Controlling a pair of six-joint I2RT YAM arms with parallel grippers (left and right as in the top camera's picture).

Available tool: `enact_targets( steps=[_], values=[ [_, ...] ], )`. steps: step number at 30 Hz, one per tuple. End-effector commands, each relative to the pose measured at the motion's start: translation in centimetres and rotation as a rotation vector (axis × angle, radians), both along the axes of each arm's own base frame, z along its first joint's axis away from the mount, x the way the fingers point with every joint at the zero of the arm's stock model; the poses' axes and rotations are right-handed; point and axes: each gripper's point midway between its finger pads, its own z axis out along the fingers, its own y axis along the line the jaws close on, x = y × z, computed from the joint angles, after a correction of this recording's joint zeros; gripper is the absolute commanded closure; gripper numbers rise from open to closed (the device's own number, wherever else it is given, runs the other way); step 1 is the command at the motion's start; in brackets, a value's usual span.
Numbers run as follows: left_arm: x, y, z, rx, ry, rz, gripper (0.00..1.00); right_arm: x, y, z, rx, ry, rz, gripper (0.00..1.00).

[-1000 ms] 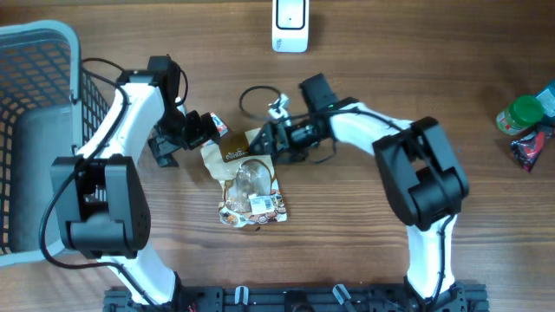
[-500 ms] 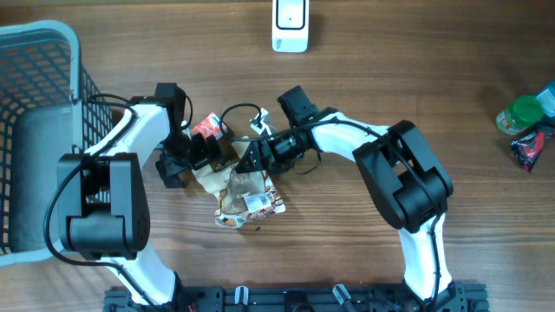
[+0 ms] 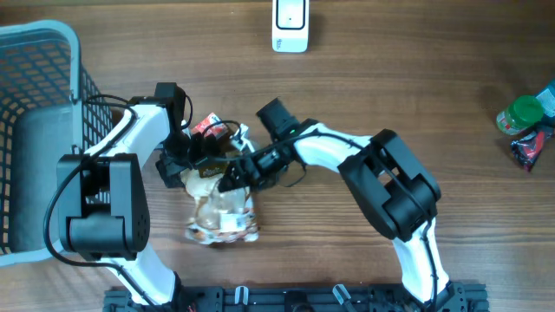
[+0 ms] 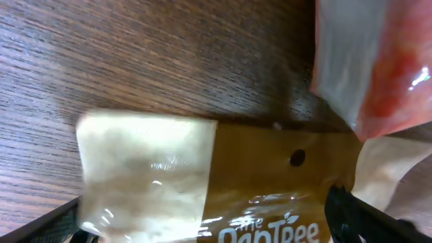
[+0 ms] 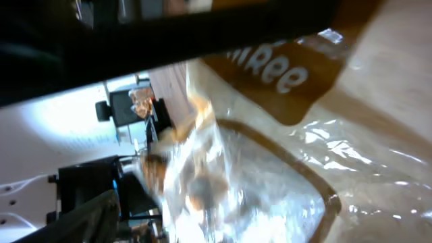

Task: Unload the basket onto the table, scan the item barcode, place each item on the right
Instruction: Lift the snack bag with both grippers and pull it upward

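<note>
Worktop [image 3: 434,69] centre-left is jammed: left gripper [image 3: 198,158] and right gripper [image 3: 232,176] both crowd the top of the snack bag [image 3: 224,208], with the red packet [image 3: 206,125] just beside them. Basket [image 3: 39,39] blocks the far left edge. Scanner [image 3: 290,24] sits at the back edge, middle. Bare wood runs from the right arm to the green-capped bottle [image 3: 520,113] and dark wrapper [image 3: 529,149], far right.

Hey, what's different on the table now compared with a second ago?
The right gripper has reached further left over the snack bag, and the bag has slid left and toward the robot's side, turning slightly. The left gripper shifted a little toward the bag's top edge, jaws wide. Whether either one grips the bag is unclear. The scanner, basket and green-lidded bottle stayed put.
</note>
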Motion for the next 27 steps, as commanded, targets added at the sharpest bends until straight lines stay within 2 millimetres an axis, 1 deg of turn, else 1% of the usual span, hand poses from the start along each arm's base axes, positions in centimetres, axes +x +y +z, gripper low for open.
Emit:
enact_targets(
  steps=[1, 2, 3, 4, 5, 9, 10, 13, 15, 17, 19, 21, 23, 25, 27],
  values=[
    [-0.3, -0.3, -0.4, -0.016, 0.001, 0.001, 0.00, 0.1, -1.4, -4.1, -0.155, 0.019, -0.058, 0.47],
    [-0.3, -0.3, -0.4, -0.016, 0.001, 0.001, 0.00, 0.4, -1.6, -4.3, -0.171, 0.020, -0.071, 0.62],
    [-0.3, -0.3, -0.4, -0.016, 0.002, 0.001, 0.00, 0.6, -2.0, -4.6, -0.198, 0.025, -0.089, 0.70],
    [-0.3, -0.3, -0.4, -0.016, 0.002, 0.001, 0.00, 0.9, -2.4, -5.0, -0.227, 0.028, -0.106, 0.84],
    [-0.3, -0.3, -0.4, -0.016, 0.002, 0.001, 0.00, 1.2, -2.9, -5.3, -0.254, 0.031, -0.123, 0.95],
    [-0.3, -0.4, -0.4, -0.016, 0.002, 0.001, 0.00, 2.8, -4.7, -6.2, -0.327, 0.043, -0.196, 0.95],
    [-0.3, -0.4, -0.4, -0.016, 0.003, 0.001, 0.00, 3.4, -5.3, -6.5, -0.348, 0.043, -0.223, 0.95],
    [-0.4, -0.4, -0.4, -0.018, 0.005, 0.002, 0.00, 5.5, -7.0, -6.5, -0.347, 0.054, -0.286, 0.95],
    [-0.4, -1.0, -0.2, -0.057, 0.007, 0.007, 0.00, 7.0, -8.5, -6.4, -0.346, 0.067, -0.335, 0.95],
    [-0.3, -2.1, 0.0, -0.110, 0.005, 0.009, 0.00, 8.9, -10.5, -6.4, -0.341, 0.074, -0.397, 0.95],
    [-0.4, -2.8, 0.1, -0.126, 0.005, -0.006, 0.00, 10.4, -12.1, -6.4, -0.337, 0.078, -0.446, 0.95],
    [-0.3, -4.6, 0.5, -0.187, -0.001, -0.026, 0.00, 11.7, -13.8, -6.4, -0.334, 0.080, -0.491, 0.95],
    [0.4, -7.2, 1.2, -0.293, -0.040, -0.052, 0.00, 12.3, -14.8, -6.4, -0.328, 0.070, -0.509, 0.96],
    [0.8, -9.5, 1.7, -0.361, -0.071, -0.092, 0.00, 12.5, -15.1, -6.4, -0.329, 0.072, -0.517, 0.95],
    [0.7, -11.5, 2.7, -0.440, -0.076, -0.116, 0.00, 12.6, -15.2, -6.5, -0.331, 0.068, -0.519, 0.95]
  ],
)
